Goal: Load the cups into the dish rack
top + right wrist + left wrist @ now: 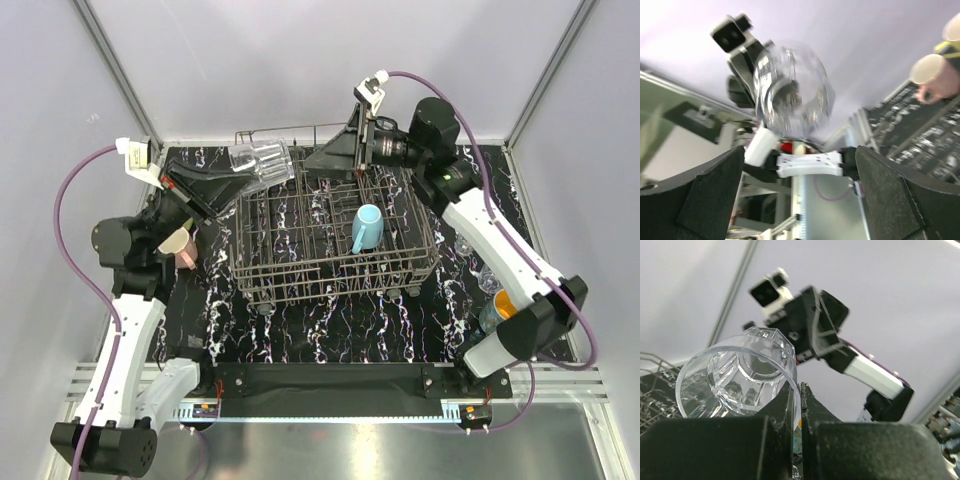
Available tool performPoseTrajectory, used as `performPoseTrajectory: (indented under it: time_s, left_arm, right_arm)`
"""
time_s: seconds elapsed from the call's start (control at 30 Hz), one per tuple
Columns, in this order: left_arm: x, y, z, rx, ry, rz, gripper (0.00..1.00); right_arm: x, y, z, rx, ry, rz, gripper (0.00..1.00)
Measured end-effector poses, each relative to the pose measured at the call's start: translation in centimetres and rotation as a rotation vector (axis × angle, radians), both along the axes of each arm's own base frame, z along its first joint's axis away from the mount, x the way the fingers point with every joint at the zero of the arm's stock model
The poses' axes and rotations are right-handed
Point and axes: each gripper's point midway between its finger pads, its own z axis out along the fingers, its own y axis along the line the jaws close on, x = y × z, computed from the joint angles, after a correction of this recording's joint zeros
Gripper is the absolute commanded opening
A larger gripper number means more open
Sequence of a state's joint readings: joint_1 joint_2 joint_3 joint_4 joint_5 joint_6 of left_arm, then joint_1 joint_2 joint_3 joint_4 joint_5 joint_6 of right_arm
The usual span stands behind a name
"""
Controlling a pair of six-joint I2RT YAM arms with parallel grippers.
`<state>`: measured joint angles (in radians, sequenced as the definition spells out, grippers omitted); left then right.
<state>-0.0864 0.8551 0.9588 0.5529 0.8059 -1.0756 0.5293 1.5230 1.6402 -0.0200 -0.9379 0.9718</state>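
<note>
Toward the near right corner of the table [330,335], a teal-blue mug [503,308] with an orange inside waits beside the right arm. Just beyond it stand what look like small clear glasses [488,280]. At the left edge a pink mug [186,250] sits tucked against the left arm. The dish rack [300,275] fills the middle, and a light blue mug [367,228] lies among the tines of its right half.

Over the rack's far left corner, the left gripper [238,180] pinches the rim wall of a clear glass [262,165], fingers pressed together on it. The glass lies on its side, base toward the right gripper [338,155]. That gripper hangs over the far edge with fingers spread wide and empty, so this is probably a hand-over.
</note>
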Motion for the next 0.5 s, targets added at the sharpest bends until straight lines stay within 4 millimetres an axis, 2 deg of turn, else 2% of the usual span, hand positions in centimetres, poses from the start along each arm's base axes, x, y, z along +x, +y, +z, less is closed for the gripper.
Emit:
performPoseTrajectory:
  time_s: [0.1, 0.23, 0.5]
  left_arm:
    - [-1.1, -0.4, -0.2, -0.009, -0.039, -0.041, 0.00]
    - [-1.9, -0.7, -0.2, -0.030, -0.074, -0.080, 0.00]
    - [-2.9, -2.1, 0.2, -0.052, -0.096, -0.153, 0.00]
  right_arm:
    - [0.4, 0.8, 0.8, 0.075, 0.069, 0.059, 1.00]
    - [0.9, 1.4, 0.3, 0.092, 0.156, 0.092, 1.00]
    - [-0.2, 1.5, 1.1, 0.087, 0.149, 0.132, 1.00]
